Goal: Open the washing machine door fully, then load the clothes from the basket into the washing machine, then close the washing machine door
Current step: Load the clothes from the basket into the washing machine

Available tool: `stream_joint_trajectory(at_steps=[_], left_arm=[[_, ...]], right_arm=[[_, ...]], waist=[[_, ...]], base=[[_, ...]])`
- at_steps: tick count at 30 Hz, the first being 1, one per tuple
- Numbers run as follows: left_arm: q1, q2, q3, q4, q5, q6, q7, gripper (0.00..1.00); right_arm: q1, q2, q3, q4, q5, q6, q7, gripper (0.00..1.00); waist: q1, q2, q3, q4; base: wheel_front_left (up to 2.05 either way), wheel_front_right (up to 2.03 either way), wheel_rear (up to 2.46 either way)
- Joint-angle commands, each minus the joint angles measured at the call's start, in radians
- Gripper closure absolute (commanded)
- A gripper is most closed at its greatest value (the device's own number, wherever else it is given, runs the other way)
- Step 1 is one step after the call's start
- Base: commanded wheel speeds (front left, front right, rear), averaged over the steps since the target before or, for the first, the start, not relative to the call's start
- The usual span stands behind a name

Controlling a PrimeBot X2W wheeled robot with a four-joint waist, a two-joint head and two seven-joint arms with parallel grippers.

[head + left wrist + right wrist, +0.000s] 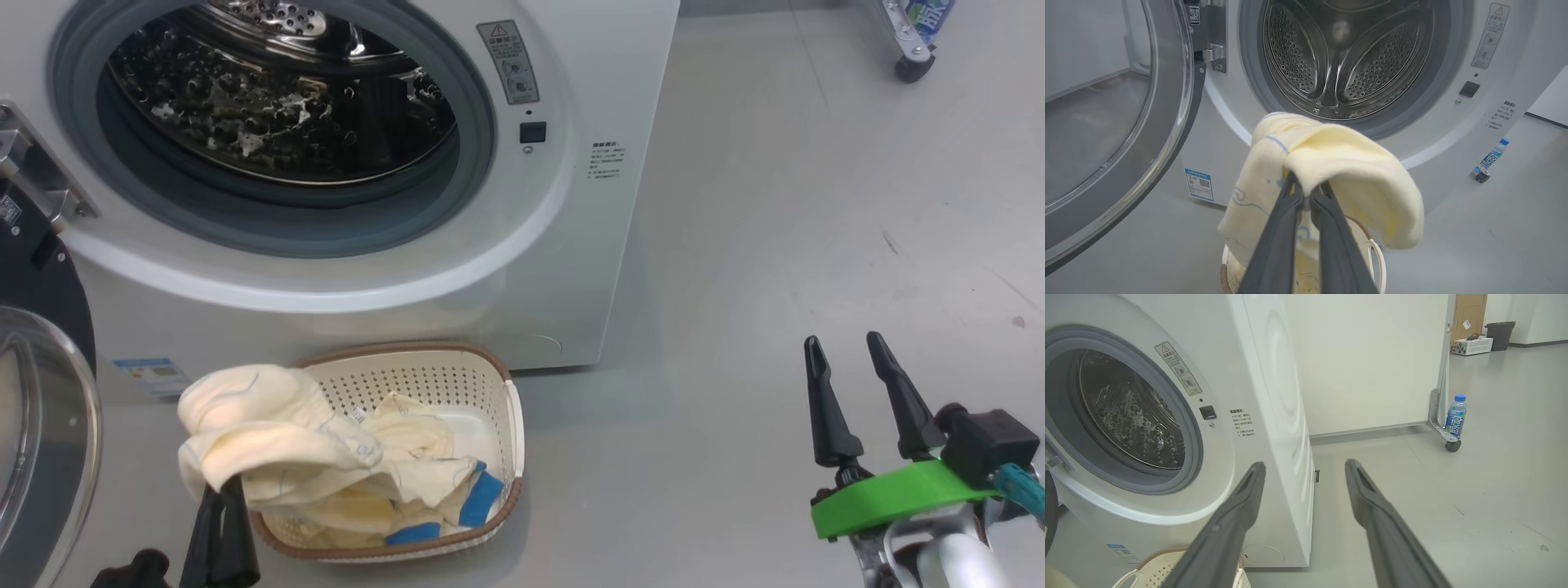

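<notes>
The left end effector (1305,195), clenched on soft cream-yellow clothes (1343,163), holds them above the cream perforated basket (424,380) before the open white front-loading washing machine (588,245); the right end effector (842,340) hangs released.

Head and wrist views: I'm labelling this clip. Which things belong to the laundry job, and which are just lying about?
Job: washing machine, washing machine door, basket, clothes, left gripper pinching them.
Lying about: water bottle, dark bin, white box.
</notes>
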Motion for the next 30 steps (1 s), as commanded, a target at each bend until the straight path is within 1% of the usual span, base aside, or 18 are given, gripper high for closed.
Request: stream_joint_trajectory(at_steps=[1, 17, 30], left_arm=[[-0.01, 0.005, 0.037, -0.047, 0.014, 0.007, -0.011, 1.0], [0.027, 0.005, 0.06, -0.086, 0.031, 0.002, -0.011, 1.0], [0.042, 0.005, 0.05, -0.116, 0.044, -0.002, -0.011, 1.0]], right_arm=[[-0.014, -0.02, 0.015, -0.032, -0.011, 0.0, -0.007, 0.0], [0.019, -0.02, 0.009, -0.029, -0.015, 0.0, -0.007, 0.0], [0.026, -0.025, 0.02, -0.027, -0.014, 0.0, -0.007, 0.0]], waist=[[0.0001, -0.0001, -0.005, -0.001], [0.0001, -0.0001, -0.039, 0.006], [0.0001, -0.0001, -0.043, -0.003]], base=[[0.0, 0.0, 0.0], [0.0, 0.0, 0.0], [0.0, 0.0, 0.0]])
